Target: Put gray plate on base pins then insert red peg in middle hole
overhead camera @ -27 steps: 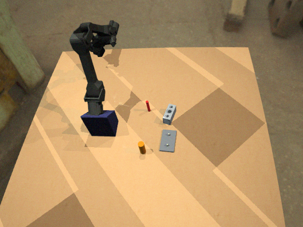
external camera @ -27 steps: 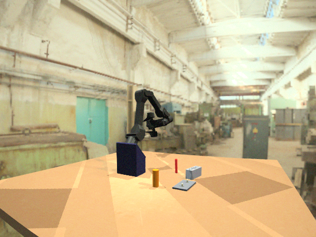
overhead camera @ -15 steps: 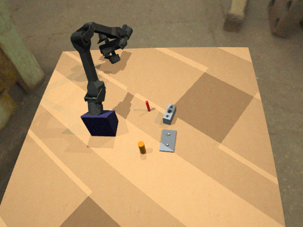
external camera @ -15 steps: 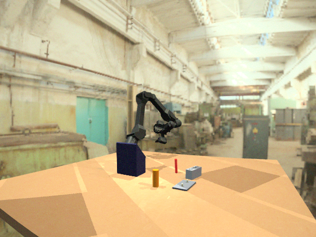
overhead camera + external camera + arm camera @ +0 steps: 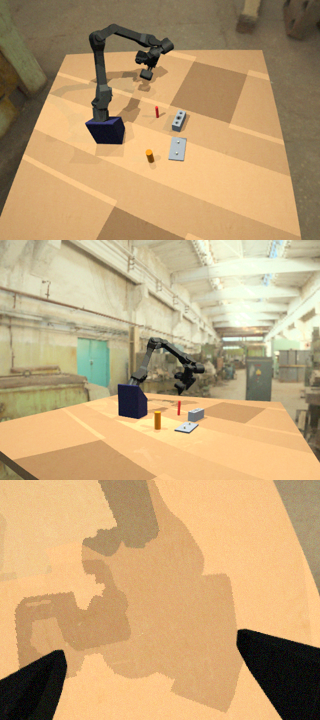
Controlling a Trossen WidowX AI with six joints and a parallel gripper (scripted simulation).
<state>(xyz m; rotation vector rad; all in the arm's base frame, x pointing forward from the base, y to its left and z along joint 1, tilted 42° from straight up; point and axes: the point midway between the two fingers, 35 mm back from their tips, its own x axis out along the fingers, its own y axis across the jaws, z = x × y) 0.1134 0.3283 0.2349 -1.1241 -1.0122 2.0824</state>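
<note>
The surface [image 5: 211,180] carries everything; the base [image 5: 177,152] lies flat beside the gray plate [image 5: 179,120], which rests holes up, long axis running away from the arm; the fingers [image 5: 146,73], spread and empty, hang well behind it; the red peg [image 5: 156,111] stands between.

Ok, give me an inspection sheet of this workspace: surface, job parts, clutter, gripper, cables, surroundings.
Surface: tan patchwork table, arm shadows on it.
Job's things: gray plate with three holes lies off the base; two pins bare; red peg upright beside the plate.
Clutter: orange cylinder upright near the base.
Grippers: gripper open, empty, high above the table, away from the parts.
Cables: nothing seen.
Surroundings: factory hall, teal door, blue arm pedestal.
</note>
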